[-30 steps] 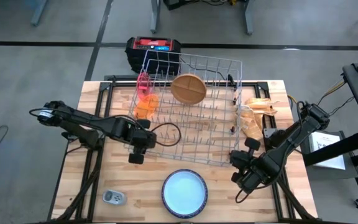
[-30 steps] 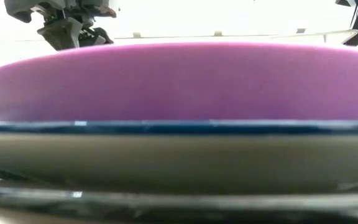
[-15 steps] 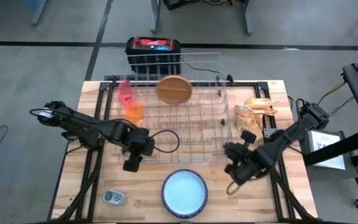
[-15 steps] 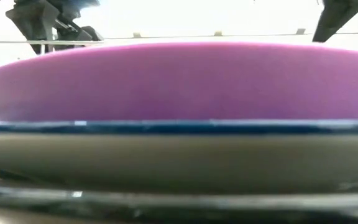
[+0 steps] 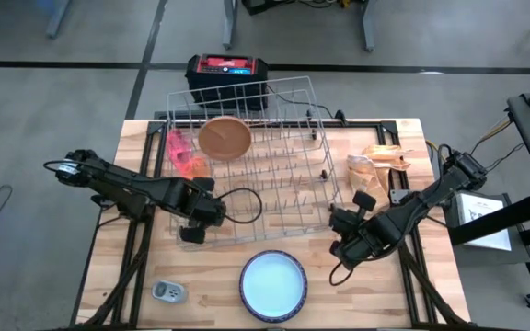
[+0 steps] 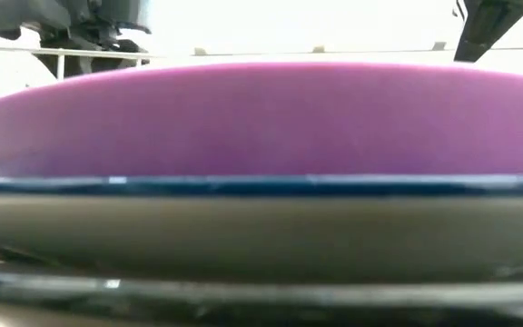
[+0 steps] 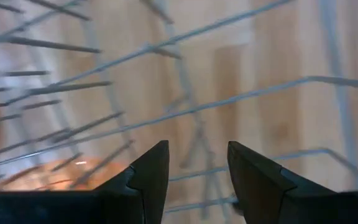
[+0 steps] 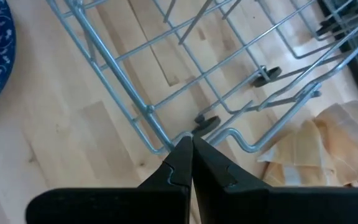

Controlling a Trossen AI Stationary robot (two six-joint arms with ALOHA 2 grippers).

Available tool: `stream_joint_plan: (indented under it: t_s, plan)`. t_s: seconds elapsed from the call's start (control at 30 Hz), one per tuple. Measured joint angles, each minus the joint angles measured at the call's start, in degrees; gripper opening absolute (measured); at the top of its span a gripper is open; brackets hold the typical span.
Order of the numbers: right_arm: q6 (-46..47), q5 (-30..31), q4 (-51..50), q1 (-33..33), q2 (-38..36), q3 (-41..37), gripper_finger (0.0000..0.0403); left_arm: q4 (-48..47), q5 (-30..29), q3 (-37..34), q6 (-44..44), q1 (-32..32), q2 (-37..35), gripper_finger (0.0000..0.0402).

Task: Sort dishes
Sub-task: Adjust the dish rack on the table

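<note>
Brown plate (image 5: 224, 138) upright, cups (image 5: 184, 156) beside

Bright even light, blurred wire rack (image 7: 185, 112), low view defocused, blown-out background

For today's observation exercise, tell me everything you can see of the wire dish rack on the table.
The wire rack is a grid of thin, silvery metal-looking rods with rows of upright prongs and raised sides, sitting askew at the back of the wooden table. A brown plate stands in it, with pink and orange cups beside that. The left gripper, jaws parted, is at its front-left edge; the shut right gripper touches the front-right corner.
</note>
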Motion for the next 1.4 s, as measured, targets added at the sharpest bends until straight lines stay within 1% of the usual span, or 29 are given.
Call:
stream_joint_plan:
  t_s: [0.1,0.33,0.37,0.43,0.53,0.7,0.77,0.83,0.9,0.97,1.03,1.17,1.3,1.4]
  plan:
    - [-1.06,-1.19,2.20,0.07,-0.02,0.04,0.0000,-1.64,-4.54,0.20,-0.20,0.00,-0.02,0.0153]
    - [-1.21,-1.60,4.62,0.05,-0.02,0.35,0.0000,-2.69,-10.21,0.22,0.00,-0.03,-0.06,0.0153]
    - [-1.06,-1.96,4.70,0.07,-0.02,0.69,0.0000,-2.75,-11.17,0.22,0.16,0.00,-0.28,0.0153]
    - [-0.91,-4.64,5.39,0.21,-0.01,1.45,0.0000,-3.12,-11.70,0.54,0.46,0.11,-0.72,0.0153]
    - [-0.79,-6.60,5.21,0.35,0.05,2.64,0.0000,-4.11,-13.41,2.81,0.48,0.00,-0.79,0.0153]
    - [0.15,-7.14,4.96,2.10,0.04,5.00,0.0000,-7.13,-14.62,10.61,0.07,-0.66,-0.83,0.0153]
    - [-0.36,-4.83,4.89,3.32,0.04,6.38,0.0000,-8.23,-13.35,14.00,0.00,-1.82,-0.85,0.0153]
    - [-1.30,0.70,4.46,4.12,0.04,7.92,0.0000,-8.61,-10.79,16.81,0.00,-3.71,-0.90,0.0153]
    - [-1.55,6.21,2.85,4.03,-0.13,9.41,0.0000,-8.56,-9.79,18.38,-0.06,-6.33,-0.94,0.0153]
    - [-2.36,9.47,1.23,2.45,-0.32,10.17,0.0000,-8.60,-9.78,18.75,-1.10,-9.18,-0.96,0.0153]
    - [-4.30,10.94,1.24,-0.62,-0.55,10.21,0.0000,-8.69,-9.58,18.13,-3.76,-11.80,-0.94,0.0153]
    - [-8.60,10.25,1.25,-9.84,-0.53,10.09,0.0000,-8.74,-9.45,14.74,-11.85,-16.12,-0.96,0.0153]
    - [-14.27,9.29,1.28,-19.06,0.07,9.78,0.0000,-8.48,-9.45,9.88,-19.31,-18.77,-0.96,0.0153]
    - [-18.51,5.76,1.34,-23.69,0.20,8.77,0.0000,-8.09,-9.39,6.52,-23.59,-19.60,-0.94,0.0153]
